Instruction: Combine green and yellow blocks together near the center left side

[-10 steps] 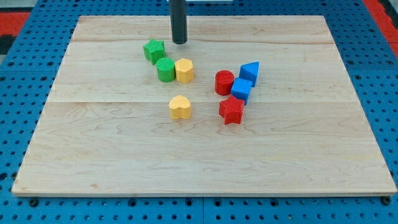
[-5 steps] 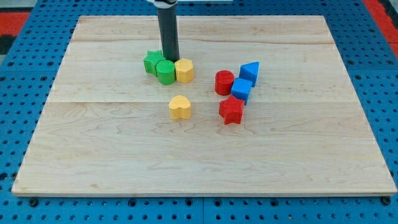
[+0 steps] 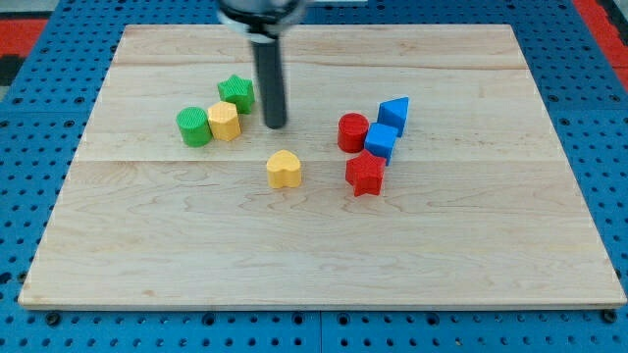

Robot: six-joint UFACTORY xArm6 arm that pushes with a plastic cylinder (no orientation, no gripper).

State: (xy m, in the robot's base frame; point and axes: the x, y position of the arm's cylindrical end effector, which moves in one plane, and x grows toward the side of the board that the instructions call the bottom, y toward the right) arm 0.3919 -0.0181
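My tip (image 3: 277, 125) rests on the board just right of a cluster of three blocks. The green cylinder (image 3: 193, 126) touches the yellow hexagonal block (image 3: 225, 121) on its right. The green star (image 3: 236, 92) sits just above and right of the yellow hexagonal block, touching it. A yellow heart-shaped block (image 3: 284, 169) lies alone below my tip, apart from the cluster. The rod rises from the tip to the view's top.
A red cylinder (image 3: 353, 131), a blue cube (image 3: 381, 141), a blue triangular block (image 3: 393, 114) and a red star (image 3: 365, 174) are grouped right of centre. The wooden board (image 3: 314, 265) lies on a blue pegboard.
The green cylinder and the yellow hexagonal block have slid left by about a block and a half. The green star now sits above them. My tip has moved toward the camera and slightly right.
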